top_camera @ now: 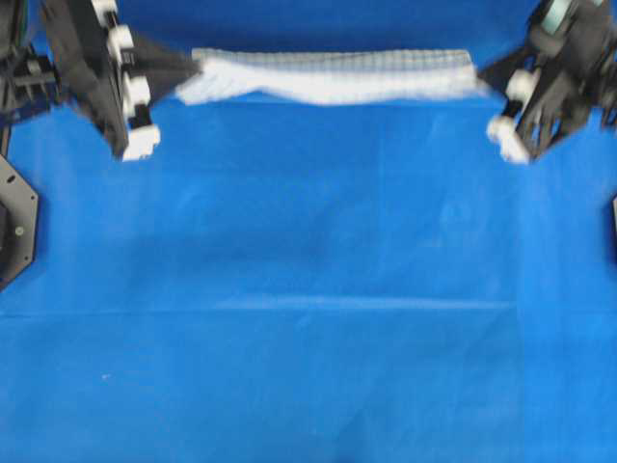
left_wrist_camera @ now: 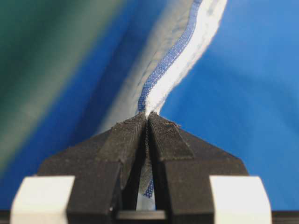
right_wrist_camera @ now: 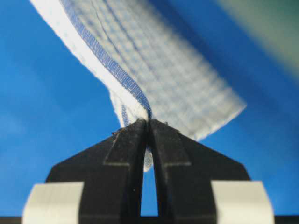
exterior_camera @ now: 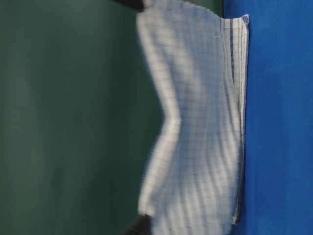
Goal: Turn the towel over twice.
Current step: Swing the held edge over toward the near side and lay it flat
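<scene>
The towel point(top_camera: 333, 75), white with blue stripes and faint checks, hangs stretched between both grippers near the table's far edge. My left gripper point(top_camera: 198, 68) is shut on its left top corner and my right gripper point(top_camera: 482, 75) on its right top corner. In the table-level view the towel point(exterior_camera: 195, 122) hangs as a sheet, sagging in the middle, with its lower hem at the table top. The left wrist view shows the left gripper point(left_wrist_camera: 147, 116) pinching the blue-stitched hem of the towel point(left_wrist_camera: 187, 51). In the right wrist view the right gripper point(right_wrist_camera: 148, 122) clamps a corner of the towel point(right_wrist_camera: 163, 70).
The blue table covering point(top_camera: 308, 289) spreads flat below the towel. A black fixture point(top_camera: 14, 222) sits at the table's left edge and another point(top_camera: 613, 222) at the right edge. A dark green backdrop point(exterior_camera: 73, 117) stands behind the table.
</scene>
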You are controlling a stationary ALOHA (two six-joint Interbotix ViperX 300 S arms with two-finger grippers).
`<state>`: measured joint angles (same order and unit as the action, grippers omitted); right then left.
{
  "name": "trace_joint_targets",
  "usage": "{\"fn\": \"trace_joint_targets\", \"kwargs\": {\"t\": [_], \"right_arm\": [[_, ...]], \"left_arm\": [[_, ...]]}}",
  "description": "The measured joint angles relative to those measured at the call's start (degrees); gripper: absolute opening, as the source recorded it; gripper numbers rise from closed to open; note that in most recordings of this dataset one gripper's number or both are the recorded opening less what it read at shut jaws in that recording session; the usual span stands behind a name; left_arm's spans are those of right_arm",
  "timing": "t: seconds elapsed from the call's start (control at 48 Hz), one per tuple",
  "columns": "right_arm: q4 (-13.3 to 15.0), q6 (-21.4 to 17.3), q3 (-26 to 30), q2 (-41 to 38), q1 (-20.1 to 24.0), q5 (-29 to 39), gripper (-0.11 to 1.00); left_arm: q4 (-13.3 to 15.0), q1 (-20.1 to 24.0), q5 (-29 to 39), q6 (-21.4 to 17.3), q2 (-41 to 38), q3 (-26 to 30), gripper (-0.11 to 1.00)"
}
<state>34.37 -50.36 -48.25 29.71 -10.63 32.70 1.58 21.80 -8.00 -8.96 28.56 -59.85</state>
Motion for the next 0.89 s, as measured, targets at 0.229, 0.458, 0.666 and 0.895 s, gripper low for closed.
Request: {"fn": "trace_joint_targets", "kwargs": {"t": [0.229,0.458,0.666,0.895], "right_arm": [[-0.18,-13.45,-4.39,-7.47,9.93,-0.26,0.06],[0.00,-27.42,-5.63,-15.82,19.95,-2.99,0.06],[0.44,-36.56,-4.31,-21.27,28.48,-3.52,0.06],[0.62,-41.84,-2.46,-24.43,34.28,-2.72,0.06]], "left_arm": [[0.09,-10.37,5.01,6.77,-3.78,-4.13,0.02],[0.09,-20.83,5.27,16.52,-9.58,-5.71,0.02],[0.09,-31.29,3.34,22.68,-17.31,-5.10,0.02],[0.18,-37.88,0.00,24.87,-22.59,-4.04,0.02]]}}
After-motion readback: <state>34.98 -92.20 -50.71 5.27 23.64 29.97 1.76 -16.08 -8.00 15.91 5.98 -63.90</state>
